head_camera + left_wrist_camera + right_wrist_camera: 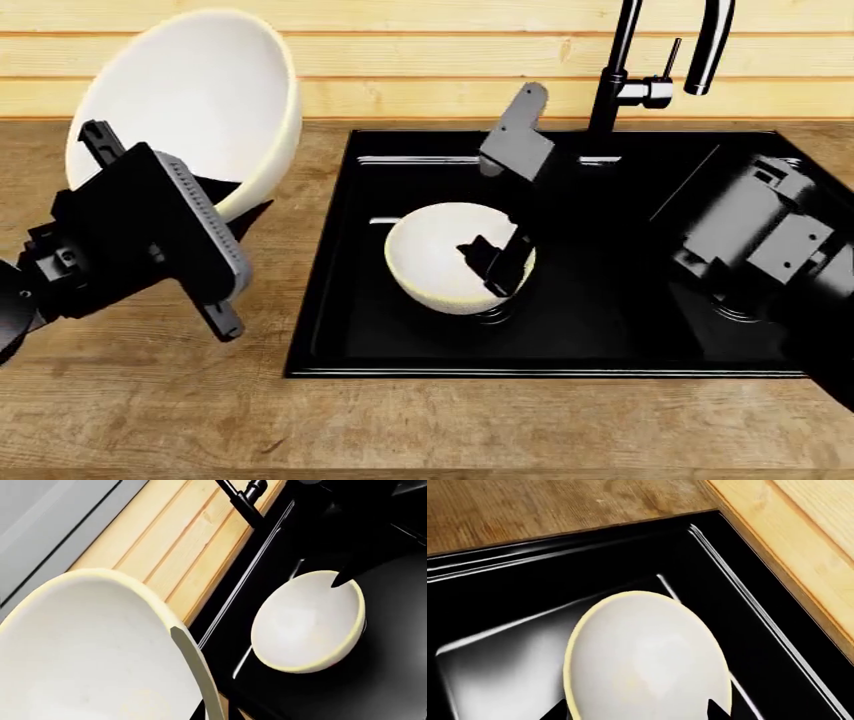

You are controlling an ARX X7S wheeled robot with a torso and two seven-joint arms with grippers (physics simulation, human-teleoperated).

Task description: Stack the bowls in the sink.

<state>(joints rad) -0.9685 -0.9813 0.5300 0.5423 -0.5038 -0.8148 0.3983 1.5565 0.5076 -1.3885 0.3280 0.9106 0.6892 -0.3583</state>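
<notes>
Judging by how things lie, the stacking is about half done: the smaller bowl (454,258) sits tilted in the left basin of the sink (320,330), empty, with the right claw (497,262) open at its right side. The large bowl (187,105), also empty, is held tilted in the air over the wooden counter (160,420), left of the sink, the left claw (227,215) clamped on its rim. It is not yet in the sink, and the stacking itself remains.
</notes>
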